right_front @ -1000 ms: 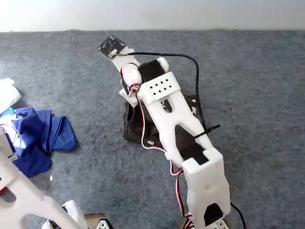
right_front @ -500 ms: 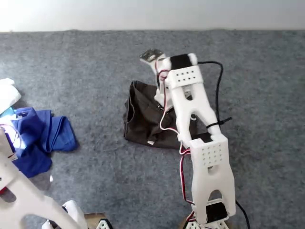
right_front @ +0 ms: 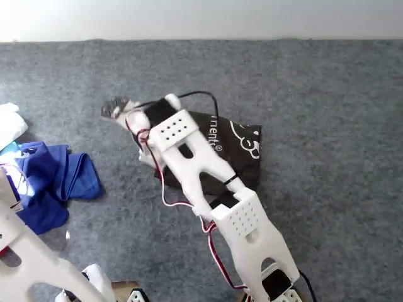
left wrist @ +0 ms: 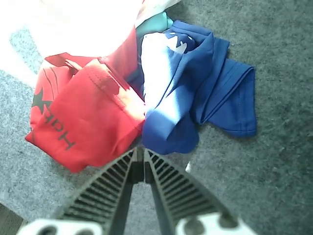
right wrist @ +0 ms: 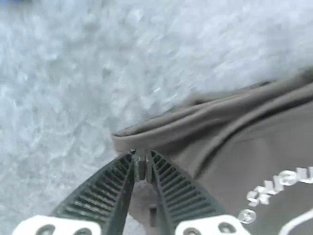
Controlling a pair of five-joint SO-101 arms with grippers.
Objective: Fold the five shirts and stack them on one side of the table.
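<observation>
Grey carpet (right_front: 327, 94) covered the whole table, with a pale wall running along the far edge. From above, the brown shirt (right_front: 242, 148) lay near the middle, and this was the big change. A second earlier it was a bunched lump with the arm reaching over its far side. Half a second later the arm had swung across, and by this frame the shirt was flipped flatter with its white print facing up. The right gripper (right_front: 115, 108) had ended up at the shirt's left edge. A blue shirt (right_front: 56, 176) sat crumpled at the left, same as before.

Over on the left wrist camera, the left gripper (left wrist: 142, 164) hung with its jaws pressed together and nothing in them. It was above a heap of the blue shirt and a red shirt (left wrist: 88, 117).

On the right wrist camera the jaws were also together, with the brown hem right at the tips. I couldn't tell whether any cloth was pinched. My guess is one fold had been laid and four shirts were still waiting.
</observation>
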